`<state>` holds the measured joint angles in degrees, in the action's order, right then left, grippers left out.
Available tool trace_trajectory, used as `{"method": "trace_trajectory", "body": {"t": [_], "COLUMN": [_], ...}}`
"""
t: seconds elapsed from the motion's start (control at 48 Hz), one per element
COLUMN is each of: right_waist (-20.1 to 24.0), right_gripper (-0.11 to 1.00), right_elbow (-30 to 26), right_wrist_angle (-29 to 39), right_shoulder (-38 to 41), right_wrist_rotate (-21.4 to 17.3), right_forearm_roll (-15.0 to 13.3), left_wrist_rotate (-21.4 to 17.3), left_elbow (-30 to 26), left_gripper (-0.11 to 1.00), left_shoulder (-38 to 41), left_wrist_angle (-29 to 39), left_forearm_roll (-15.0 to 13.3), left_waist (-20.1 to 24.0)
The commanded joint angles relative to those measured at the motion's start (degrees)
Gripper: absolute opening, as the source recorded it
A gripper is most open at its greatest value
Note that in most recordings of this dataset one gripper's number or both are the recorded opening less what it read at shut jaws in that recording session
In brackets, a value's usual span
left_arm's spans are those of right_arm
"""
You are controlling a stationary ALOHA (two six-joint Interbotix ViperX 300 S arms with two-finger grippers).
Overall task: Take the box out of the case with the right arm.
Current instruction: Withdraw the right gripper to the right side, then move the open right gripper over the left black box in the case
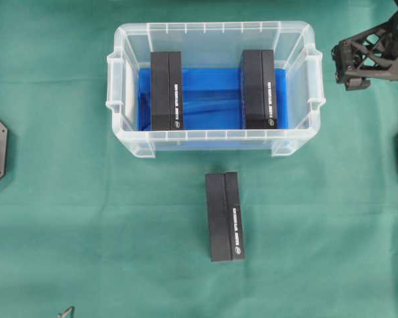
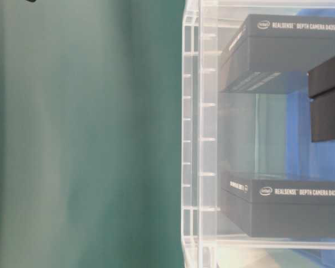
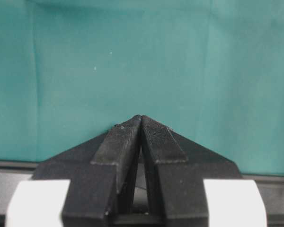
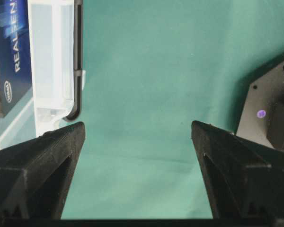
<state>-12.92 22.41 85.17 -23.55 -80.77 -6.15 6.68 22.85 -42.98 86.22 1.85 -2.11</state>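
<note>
Hovering beside case [image 1: 298,79]: right end effector [image 1: 355,68], jaws wide; empty.

In the overhead view, the case [image 1: 214,142] is set on the cloth [image 1: 66,218] in the upper middle of the table. Two boxes are held inside it: the left box [image 1: 166,91] is placed along the left part of the floor, the right box [image 1: 259,89] along the right part, well apart, with bare floor between them. A third box [image 1: 225,216] is laid on the cloth outside the case, just below its near wall. The right gripper [image 1: 356,63] is found beyond the case's right wall, outside it.
</note>
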Motion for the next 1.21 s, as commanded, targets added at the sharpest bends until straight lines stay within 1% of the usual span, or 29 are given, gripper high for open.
{"method": "trace_trajectory", "body": {"t": [0.0, 0.125, 0.271, 0.499, 0.728, 1.186], "right_waist": [-0.18, -0.18, -0.09, 0.53, 1.76, 4.66], "right_gripper": [0.89, 0.89, 0.88, 0.88, 0.88, 0.89], "right_elbow": [-1.23, -2.72, -5.89, -14.24, -24.61, -48.78], "right_wrist_angle": [-0.70, -2.90, -5.36, -5.98, -5.98, -5.98], "right_shoulder": [-0.26, 1.58, 5.45, 13.36, 21.88, 40.43], "right_wrist_rotate": [-0.09, -0.09, 0.00, 0.09, 0.09, 1.76], "right_forearm_roll": [-0.26, -0.26, -0.26, -0.35, -0.26, -0.18], "left_wrist_rotate": [-0.09, -0.09, 0.00, 0.00, 0.00, 0.00], "left_elbow": [-1.14, -1.14, -1.14, -1.23, -1.14, -1.14], "left_gripper": [0.00, 0.00, 0.00, 0.00, 0.00, 0.00], "left_shoulder": [0.18, 0.09, 0.09, 0.00, 0.00, -0.88], "left_wrist_angle": [-0.18, -0.18, -0.18, -0.09, -0.18, -0.18], "left_forearm_roll": [0.18, 0.09, 0.09, 0.09, 0.09, 0.09], "left_waist": [0.09, 0.09, 0.09, 0.18, 0.09, 0.09]}}
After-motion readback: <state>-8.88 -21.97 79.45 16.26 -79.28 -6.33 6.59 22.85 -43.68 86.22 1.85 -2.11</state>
